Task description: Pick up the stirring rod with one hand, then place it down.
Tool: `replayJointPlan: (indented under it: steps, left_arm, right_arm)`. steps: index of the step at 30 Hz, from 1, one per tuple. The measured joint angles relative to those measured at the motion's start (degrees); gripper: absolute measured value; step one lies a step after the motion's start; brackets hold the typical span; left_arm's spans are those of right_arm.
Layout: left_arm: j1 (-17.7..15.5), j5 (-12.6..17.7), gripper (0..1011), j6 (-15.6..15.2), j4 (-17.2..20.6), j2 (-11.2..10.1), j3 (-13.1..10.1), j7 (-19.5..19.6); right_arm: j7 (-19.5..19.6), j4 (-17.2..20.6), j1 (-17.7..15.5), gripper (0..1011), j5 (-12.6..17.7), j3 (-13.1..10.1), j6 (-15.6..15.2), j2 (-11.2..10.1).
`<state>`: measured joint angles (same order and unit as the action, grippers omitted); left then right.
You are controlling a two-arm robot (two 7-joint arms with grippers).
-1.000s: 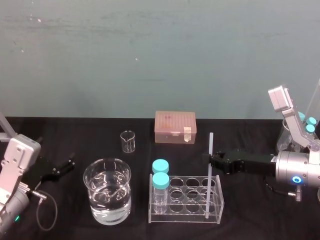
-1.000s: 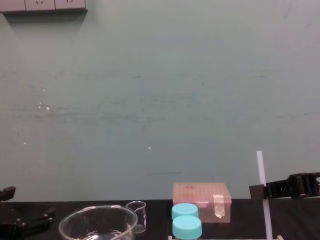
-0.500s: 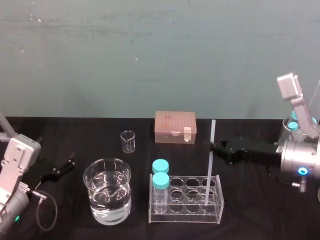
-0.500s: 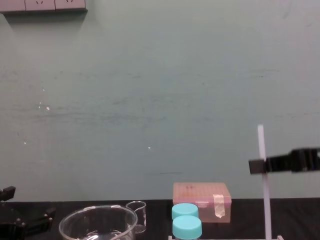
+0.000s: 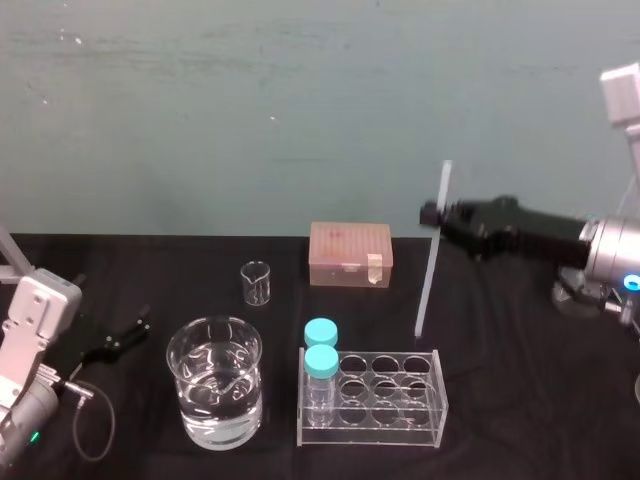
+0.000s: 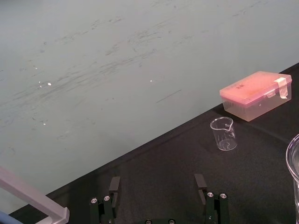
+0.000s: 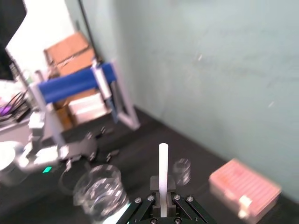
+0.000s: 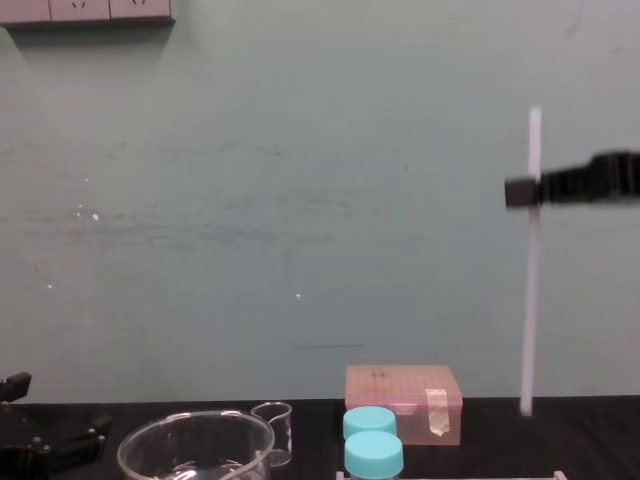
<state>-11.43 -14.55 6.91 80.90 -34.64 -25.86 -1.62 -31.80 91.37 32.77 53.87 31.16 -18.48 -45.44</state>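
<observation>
**Right gripper.** The right gripper point(image 5: 432, 213) is clenched on the stirring rod point(image 5: 430, 262), gripping it from the side near its upper end. A short length of rod projects above the fingers. The long remainder hangs below them, close to upright with a slight tilt. The rod's lower end is in the air and touches nothing.

**Items below the gripper.**
- The tube rack point(image 5: 370, 400) stands on the black table point(image 5: 520, 400), below the gripper and a little nearer the robot. It is apart from the rod's tip.
- Two blue-capped bottles point(image 5: 321, 347) sit in the rack at the end farthest from the gripper.
- Beyond that end stands a large beaker point(image 5: 214, 395).
- A small beaker point(image 5: 256, 283) and a pink box point(image 5: 350, 254) lie below and to the left of the fingertips.

**Materials.**
- Rod: thin, straight, white and translucent.
- Gripper fingers: slim, flat, black.
- Rack: clear plastic with round wells.
- Large beaker: clear glass, cylindrical, holding clear liquid.
- Pink box: rectangular and lidded, with a strip of tape on one side.

**Left gripper.** The left gripper point(image 6: 157, 186) rests low at the table's far left. Its fingers are spread and it holds nothing.
</observation>
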Motion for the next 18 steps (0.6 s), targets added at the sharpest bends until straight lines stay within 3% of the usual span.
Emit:
replayJointPlan:
  steps: [9,18]
  left_arm:
    - [0.0,0.0,1005,0.0,0.0,0.0,0.0,0.0]
    - [0.0,0.0,1005,0.0,0.0,0.0,0.0,0.0]
  right_arm:
    - [8.19,-2.48,0.18,72,-3.38,-2.51,5.34,4.75]
    - [12.08,-6.61,1.9,72,-9.09,-1.37,7.36,9.16]
